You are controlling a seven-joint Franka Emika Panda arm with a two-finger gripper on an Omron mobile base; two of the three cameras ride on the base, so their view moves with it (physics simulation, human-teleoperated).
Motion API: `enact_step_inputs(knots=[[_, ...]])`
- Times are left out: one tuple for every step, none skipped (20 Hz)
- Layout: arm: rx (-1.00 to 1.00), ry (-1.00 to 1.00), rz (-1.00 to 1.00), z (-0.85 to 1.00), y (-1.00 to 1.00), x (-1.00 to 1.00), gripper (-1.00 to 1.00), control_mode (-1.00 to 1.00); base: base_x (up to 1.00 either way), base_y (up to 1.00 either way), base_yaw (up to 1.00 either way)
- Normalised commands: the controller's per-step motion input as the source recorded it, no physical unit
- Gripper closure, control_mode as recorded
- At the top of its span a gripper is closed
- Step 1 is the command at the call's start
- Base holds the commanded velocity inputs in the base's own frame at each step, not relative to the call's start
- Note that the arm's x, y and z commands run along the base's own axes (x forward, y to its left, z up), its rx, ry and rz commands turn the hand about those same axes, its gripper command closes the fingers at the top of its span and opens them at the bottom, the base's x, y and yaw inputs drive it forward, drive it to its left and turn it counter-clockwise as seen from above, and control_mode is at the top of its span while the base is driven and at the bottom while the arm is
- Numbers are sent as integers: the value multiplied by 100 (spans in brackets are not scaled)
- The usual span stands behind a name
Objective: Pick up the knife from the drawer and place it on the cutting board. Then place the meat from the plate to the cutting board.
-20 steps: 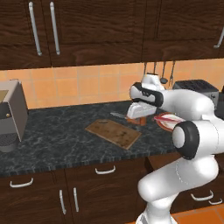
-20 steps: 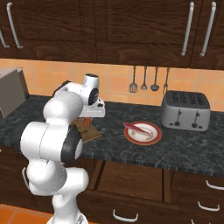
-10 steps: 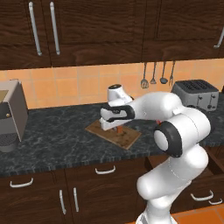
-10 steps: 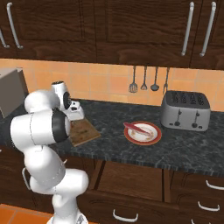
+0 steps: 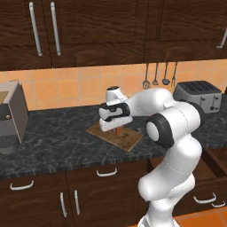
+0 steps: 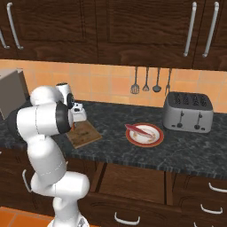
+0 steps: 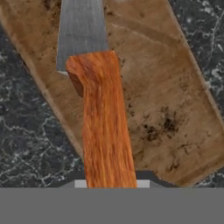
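Gripper (image 5: 119, 131): jaws closed on the knife (image 7: 97, 105), clamping its orange-red handle, grey blade pointing away from them. Cutting board (image 7: 166, 87): directly beneath the jaws, on the dark counter (image 5: 57, 137). Meat (image 6: 140, 131): on the plate (image 6: 156, 138), well apart from the jaws.

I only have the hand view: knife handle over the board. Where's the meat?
Observer: The meat lies on the plate, on the counter between the cutting board and the toaster.
Operator: Drawer shut?
Observer: No, the drawer stands open in the left base view, at the lower right.
Operator: Is the tool low enough to let go?
Observer: The tool hangs close over the board, shut on the knife; I cannot tell whether the blade touches.
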Motion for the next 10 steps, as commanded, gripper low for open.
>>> enact_step_inputs(knots=[[0,2,0,-54,0,18,100,-100,0,0,0],[0,2,0,-54,0,19,100,-100,0,0,0],[0,3,0,-52,0,20,100,-100,0,0,0],[0,3,0,-52,0,20,100,-100,0,0,0],[0,4,0,-51,0,20,100,-100,0,0,0],[0,4,0,-50,0,21,100,-100,0,0,0],[0,4,0,-47,0,19,100,-100,0,0,0],[1,3,0,-46,0,10,100,-100,0,0,0],[1,2,0,-46,0,4,100,-100,0,0,0],[0,1,0,-41,0,0,100,-100,0,0,0]])
